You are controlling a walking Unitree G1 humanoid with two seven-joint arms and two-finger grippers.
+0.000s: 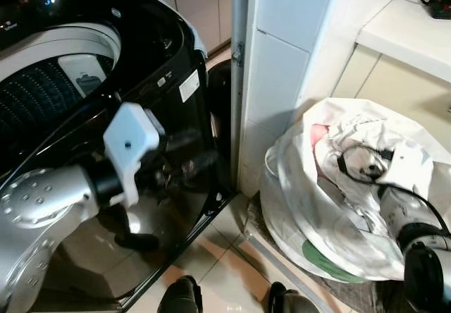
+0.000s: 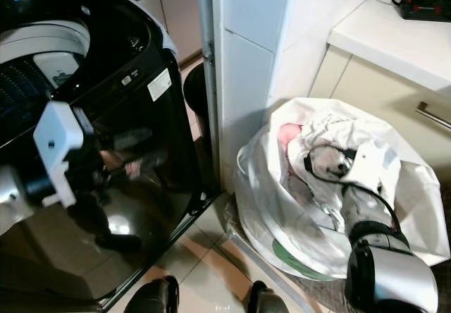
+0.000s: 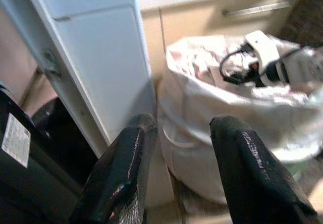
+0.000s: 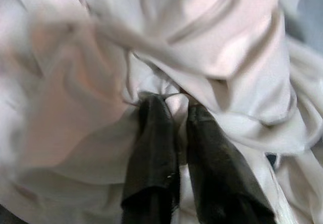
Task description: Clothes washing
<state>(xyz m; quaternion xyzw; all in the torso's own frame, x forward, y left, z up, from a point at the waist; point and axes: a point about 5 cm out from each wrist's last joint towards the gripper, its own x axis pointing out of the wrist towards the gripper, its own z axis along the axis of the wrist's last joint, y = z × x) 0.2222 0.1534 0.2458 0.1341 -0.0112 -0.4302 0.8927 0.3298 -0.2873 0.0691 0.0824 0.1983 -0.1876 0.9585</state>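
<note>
Right gripper (image 4: 174,105) pinching white cloth (image 4: 212,42) (inside laundry bag (image 1: 282,207)).

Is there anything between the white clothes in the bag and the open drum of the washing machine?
Nothing visible blocks the drum: its lid is up. The white clothes, pinched by the right gripper, must clear the tiled pillar, and the left gripper hangs before the machine.

Bright indoor light, glare on the glossy black washing machine (image 1: 162,207), blurred wrist views.

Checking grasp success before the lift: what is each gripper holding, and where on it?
Right gripper pinches a fold of the white cloth in the laundry bag. Left gripper is open, holding nothing.
</note>
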